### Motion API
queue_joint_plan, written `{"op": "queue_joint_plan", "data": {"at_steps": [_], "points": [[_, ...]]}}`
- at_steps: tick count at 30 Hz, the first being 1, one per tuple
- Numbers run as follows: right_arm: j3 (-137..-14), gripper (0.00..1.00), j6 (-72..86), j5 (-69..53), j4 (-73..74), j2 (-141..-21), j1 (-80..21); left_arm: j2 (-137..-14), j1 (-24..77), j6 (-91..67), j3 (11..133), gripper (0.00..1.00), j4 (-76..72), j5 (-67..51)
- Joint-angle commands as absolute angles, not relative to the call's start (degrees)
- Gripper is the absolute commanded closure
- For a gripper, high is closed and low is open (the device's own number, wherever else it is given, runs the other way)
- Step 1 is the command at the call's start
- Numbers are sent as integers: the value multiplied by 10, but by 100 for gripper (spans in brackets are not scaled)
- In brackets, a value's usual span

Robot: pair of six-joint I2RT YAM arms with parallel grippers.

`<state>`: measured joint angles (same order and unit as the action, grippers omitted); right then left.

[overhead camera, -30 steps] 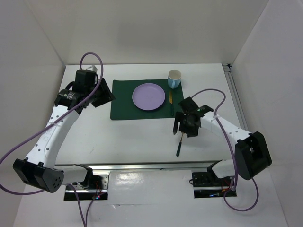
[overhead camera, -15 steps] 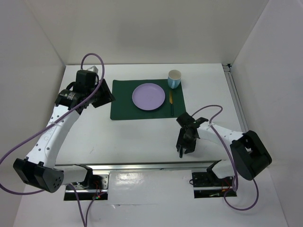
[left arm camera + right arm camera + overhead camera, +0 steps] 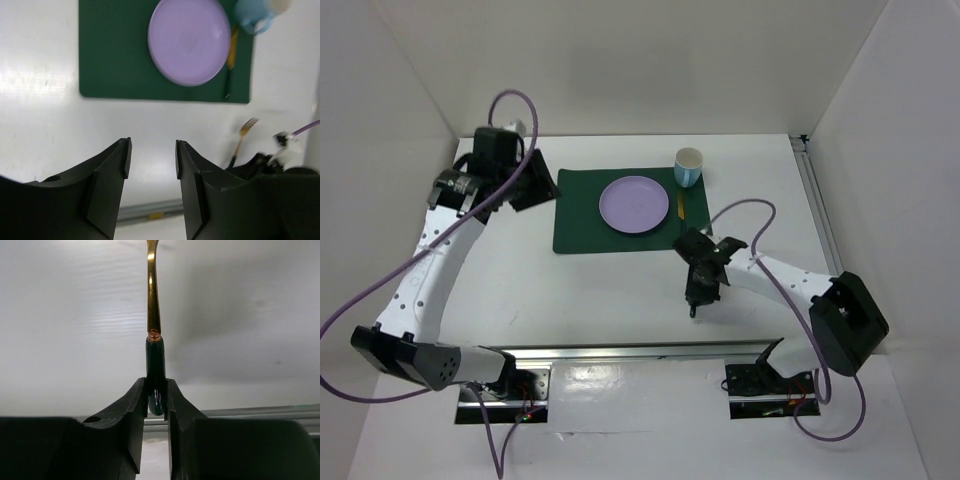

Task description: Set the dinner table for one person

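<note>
On the white dinner table [image 3: 610, 280], my right gripper [image 3: 156, 390] is shut on the dark green handle of a gold fork [image 3: 153, 300]. The fork's shaft runs away from the fingers towards the far side. Seen from above, the right gripper [image 3: 698, 298] sits near the front edge and covers most of the fork. The left wrist view shows the fork [image 3: 243, 136] with its tines towards the placemat. I cannot tell whether it is off the surface. My left gripper [image 3: 151, 157] is open and holds nothing. It hangs high at the table's left [image 3: 532, 186].
A dark green placemat [image 3: 580, 215] holds a lilac plate [image 3: 634, 204], with a gold and dark knife [image 3: 681, 208] on its right. A light blue cup [image 3: 689, 166] stands at the mat's far right corner. A metal rail [image 3: 620, 352] runs along the near edge.
My right gripper came down over the fork, shifted a little left and closed on its handle. The left arm drew slightly back and to the left, still open.
</note>
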<state>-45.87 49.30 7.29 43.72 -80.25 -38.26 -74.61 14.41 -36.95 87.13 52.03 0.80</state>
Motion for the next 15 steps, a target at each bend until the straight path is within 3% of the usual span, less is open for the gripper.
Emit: {"op": "queue_joint_plan", "data": {"at_steps": [1,5,9,15], "points": [[-587,100,455,130,460,-779,-436,-774,139,-317,1038,43,548,15],[-766,100,352,88,454,-917,-457,-786,133,-330,1095,43,579,42],[-965,100,291,42,389,-1085,-452,-730,127,-374,1027,43,584,55],[-1265,100,251,-15,412,-1312,-439,-668,121,-390,942,43,584,67]]}}
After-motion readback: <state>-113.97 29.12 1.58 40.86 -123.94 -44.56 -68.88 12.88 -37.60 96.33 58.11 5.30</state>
